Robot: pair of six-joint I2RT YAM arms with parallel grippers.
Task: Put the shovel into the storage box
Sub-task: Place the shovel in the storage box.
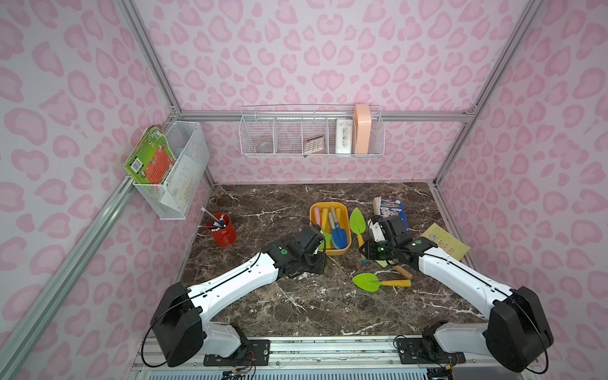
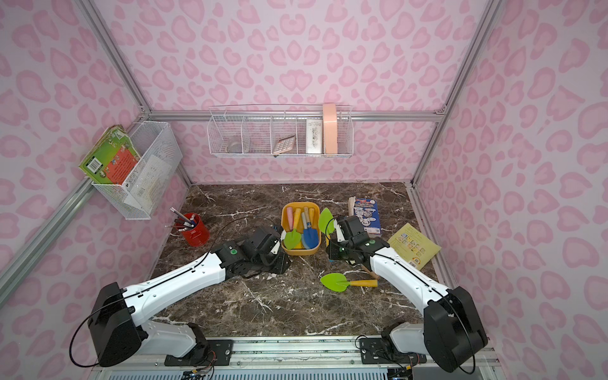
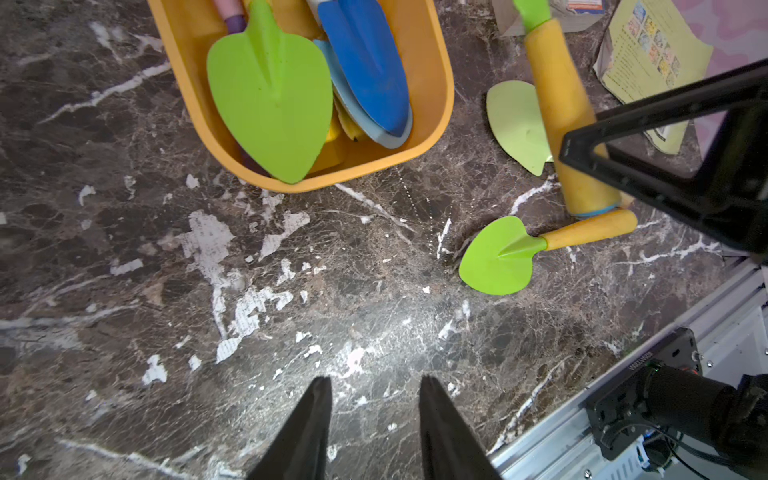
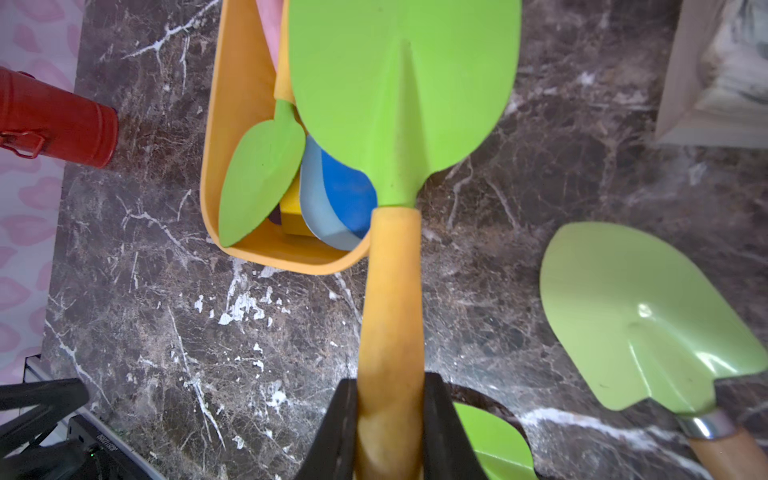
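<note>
Shovel (image 4: 403, 95) handle clamped in right claw (image 4: 390, 399) (grip clear only in wrist view), left claw (image 3: 374, 386) apart

**Camera layout: four views**

Both top views look down from high above the arm bases (image 1: 184, 329) toward the back wall (image 1: 312, 65), and from afar they give me the whole worktop (image 1: 296, 312), almost identically. The left wrist camera hangs low over the worktop, facing down past its fingers (image 3: 307, 432). The right wrist camera sits nearer still, sighting along its fingers (image 4: 338, 432). All four views share the storage box (image 2: 301, 251) and the marble beside it.
</note>
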